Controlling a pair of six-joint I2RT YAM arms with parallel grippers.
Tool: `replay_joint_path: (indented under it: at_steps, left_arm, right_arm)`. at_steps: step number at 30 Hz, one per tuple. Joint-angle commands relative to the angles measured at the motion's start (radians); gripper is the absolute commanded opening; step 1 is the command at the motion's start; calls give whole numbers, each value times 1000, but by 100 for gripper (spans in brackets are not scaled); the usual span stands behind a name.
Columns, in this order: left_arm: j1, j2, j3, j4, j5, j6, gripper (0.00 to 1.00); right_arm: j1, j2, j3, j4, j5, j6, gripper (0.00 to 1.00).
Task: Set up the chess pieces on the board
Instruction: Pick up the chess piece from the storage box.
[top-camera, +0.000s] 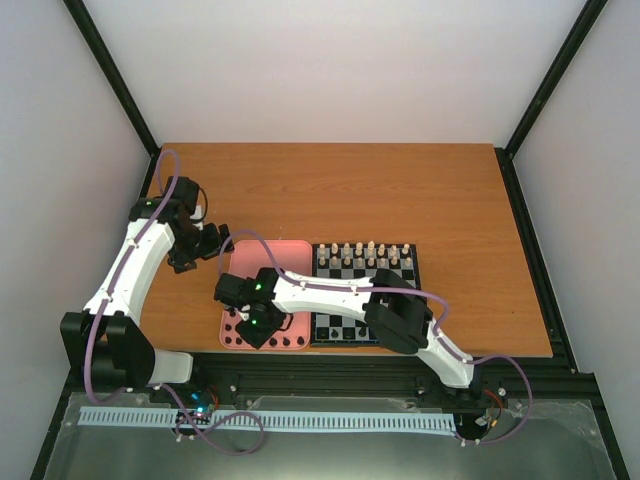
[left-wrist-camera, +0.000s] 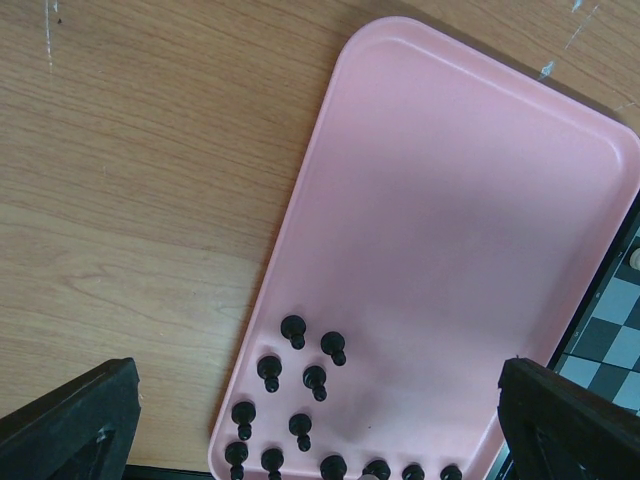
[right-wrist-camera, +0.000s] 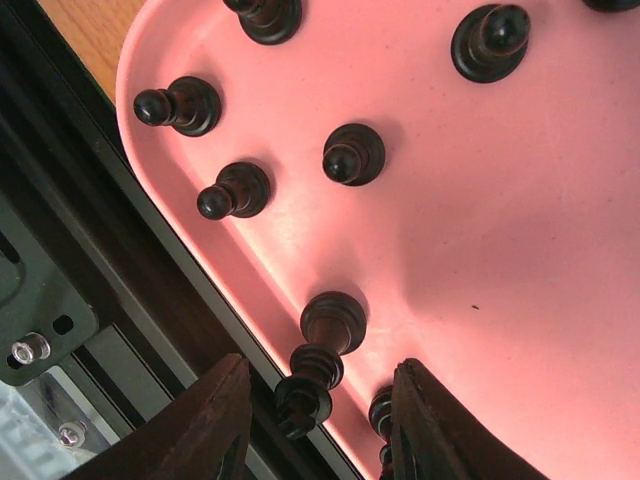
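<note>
Several small black chess pieces stand at the near end of the pink tray, as the top view also shows. In the right wrist view a tall black piece stands at the tray's near rim between the fingers. My right gripper is open astride it, with a gap on each side. It hangs over the tray's near end. My left gripper is open and empty above the table, left of the tray in the top view. The board lies right of the tray.
Cream-white pieces fill the board's far rows. A few dark pieces stand on its near row. The board's corner shows at the right of the left wrist view. The table's front edge and a black rail run just in front of the tray.
</note>
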Motion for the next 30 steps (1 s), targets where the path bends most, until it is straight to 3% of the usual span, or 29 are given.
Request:
replay_joint_path:
  at_steps: [1,10,19,30]
  left_arm:
    - [8,5,39,1,10,-8,100]
    - [7,6,32,5,14,-6,100]
    - [8,-2,28,2,9,-8,100]
    - [7,-2,38,5,14,-8,100]
  right_arm:
    - [-9,22,33,-6,7,-10,40]
    - [-12,54,52,-17,-2,-23,32]
    - [-14,44,55,-19,34,-20,11]
    - [-53,-169,20,-1,135,36,10]
